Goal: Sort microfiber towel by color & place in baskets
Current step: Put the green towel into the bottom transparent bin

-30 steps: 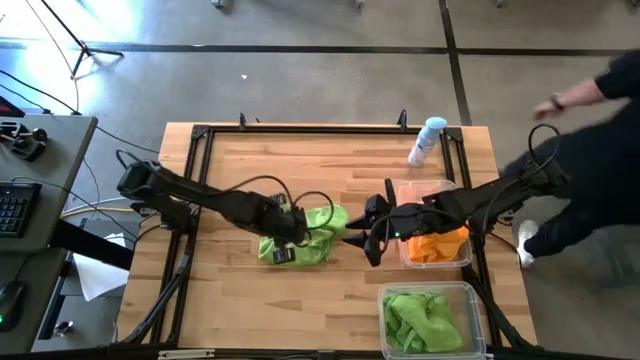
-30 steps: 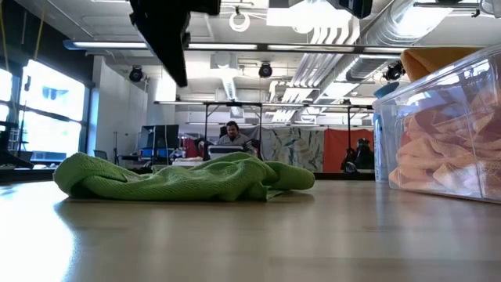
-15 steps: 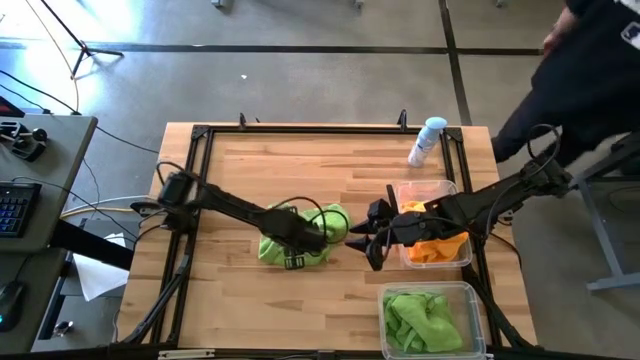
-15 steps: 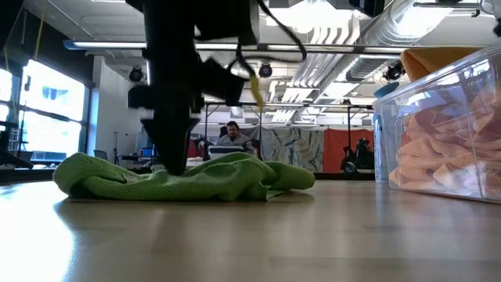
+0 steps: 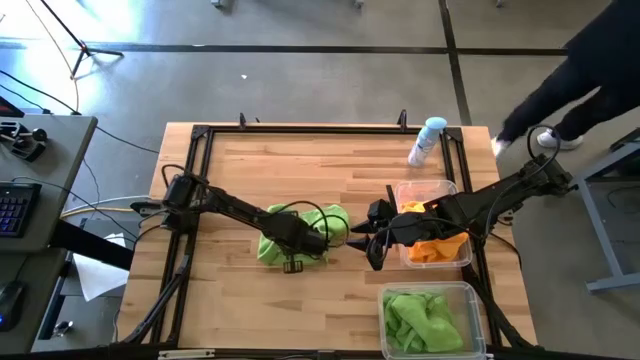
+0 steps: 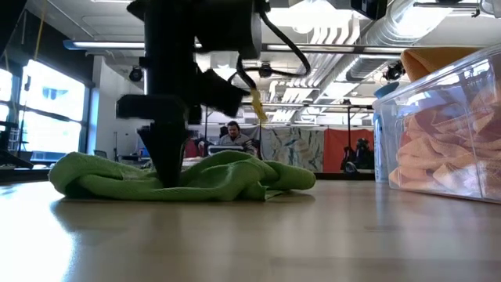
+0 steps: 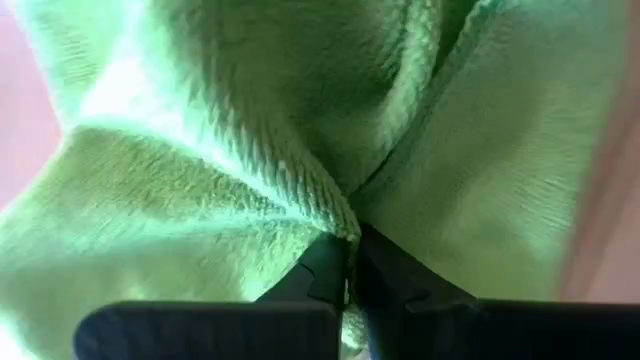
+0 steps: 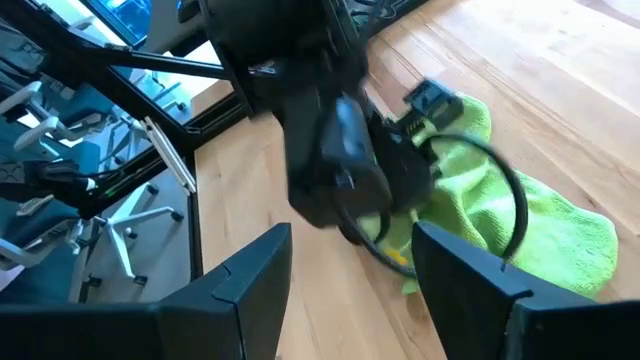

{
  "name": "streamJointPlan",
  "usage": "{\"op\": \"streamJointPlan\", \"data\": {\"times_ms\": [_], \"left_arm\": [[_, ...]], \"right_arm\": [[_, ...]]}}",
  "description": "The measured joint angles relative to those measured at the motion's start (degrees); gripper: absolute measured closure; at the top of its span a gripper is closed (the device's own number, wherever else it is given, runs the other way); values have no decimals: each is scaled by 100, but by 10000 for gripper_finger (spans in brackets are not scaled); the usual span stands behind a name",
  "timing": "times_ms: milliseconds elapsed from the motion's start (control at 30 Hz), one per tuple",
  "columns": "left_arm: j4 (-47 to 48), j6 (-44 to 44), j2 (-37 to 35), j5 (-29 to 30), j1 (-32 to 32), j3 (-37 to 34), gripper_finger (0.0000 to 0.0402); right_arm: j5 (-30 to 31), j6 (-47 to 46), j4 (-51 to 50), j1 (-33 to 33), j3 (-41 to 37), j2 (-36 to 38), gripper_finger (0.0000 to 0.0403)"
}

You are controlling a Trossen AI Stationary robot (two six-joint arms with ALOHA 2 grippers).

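Observation:
A lime green microfiber towel [image 5: 305,235] lies crumpled on the table's middle; the low view shows the towel [image 6: 227,176] resting flat on the wood. My left gripper [image 5: 297,243] points down into it, shut on a ridge of the cloth [image 7: 349,262]. My right gripper [image 5: 362,240] hangs open above the table between this towel and the far basket [image 5: 452,258], which holds orange towels [image 5: 435,243]. In the right wrist view the right gripper [image 8: 350,290] holds nothing. The near basket [image 5: 470,300] holds green towels [image 5: 420,322]. My left gripper pinches a raised fold of the green towel [image 7: 335,215] between its two fingertips [image 7: 325,270], coming from above and pointing down. The cloth gathers into creases toward the pinch. The towel still lies on the table around the fingers [image 6: 167,168].
A white-and-blue spray bottle [image 5: 427,142] stands at the table's far right, beyond the orange basket [image 6: 446,133]. A person [image 5: 580,70] moves on the floor past the table's far right corner. A black frame [image 5: 300,128] runs along the table's edges.
My left gripper has come down from above onto the green towel, and its fingers now stand in the cloth. The towel stays on the table. The person beyond the right edge has moved about.

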State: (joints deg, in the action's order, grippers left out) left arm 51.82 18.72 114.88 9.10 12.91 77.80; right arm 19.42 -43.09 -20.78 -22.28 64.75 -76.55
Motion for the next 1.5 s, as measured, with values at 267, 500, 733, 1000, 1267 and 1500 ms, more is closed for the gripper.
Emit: {"op": "streamJointPlan", "data": {"times_ms": [267,500,733,1000,1267,1500], "left_arm": [[197,96,-1549,33,-2,2,400],[-148,180,-3132,68,-2,13,401],[-784,214,-3665,58,2,17,401],[-880,214,-3542,-160,108,13,401],[-1220,42,-3582,-177,219,13,401],[-1264,-40,-3586,-88,212,13,401]], "right_arm": [[-2,182,-9,2,0,0,199],[221,695,280,155,0,-38,199],[98,2628,2182,467,0,-474,199],[-329,3458,3472,799,272,-1432,199],[-914,3460,2479,929,1148,-2225,199],[-892,3358,692,867,1947,-2481,233]]}}
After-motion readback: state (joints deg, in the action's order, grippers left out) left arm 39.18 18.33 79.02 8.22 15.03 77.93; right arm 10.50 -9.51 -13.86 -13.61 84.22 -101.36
